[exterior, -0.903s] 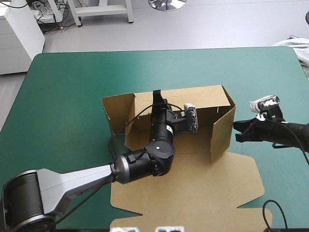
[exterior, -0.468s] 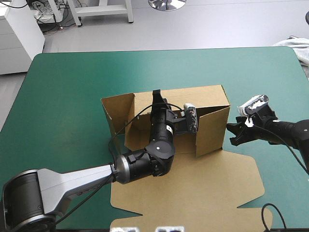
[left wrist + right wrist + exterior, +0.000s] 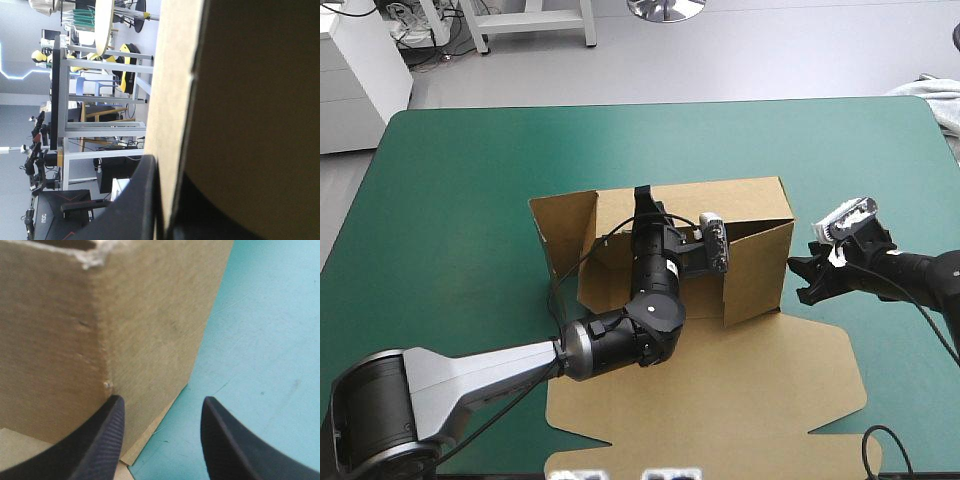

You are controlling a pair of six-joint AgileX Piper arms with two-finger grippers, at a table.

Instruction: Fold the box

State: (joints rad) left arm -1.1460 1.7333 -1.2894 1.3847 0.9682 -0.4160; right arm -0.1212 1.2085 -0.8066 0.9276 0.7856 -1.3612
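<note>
The brown box (image 3: pixel 750 390) lies mid-table with its lid flat toward the near edge and its back wall (image 3: pixel 740 200) raised. My left gripper (image 3: pixel 644 203) reaches over the base and is shut on that wall's top edge. In the left wrist view the board (image 3: pixel 250 100) runs between the black fingers (image 3: pixel 135 210). The right side wall (image 3: pixel 760 265) stands upright, angled inward. My right gripper (image 3: pixel 804 277) is open just outside it. In the right wrist view, one fingertip (image 3: pixel 116 407) touches the wall's corner (image 3: pixel 100 315); the other is over bare cover.
The box's left flap (image 3: pixel 560 235) stands angled outward at the back wall's left end. A white cloth (image 3: pixel 935 100) lies at the table's far right edge. Bare teal-green cover (image 3: pixel 470 180) surrounds the box on the left, far and right sides.
The right side wall has swung inward from its splayed position, and my right gripper has followed it leftward. The left gripper has kept its hold on the back wall.
</note>
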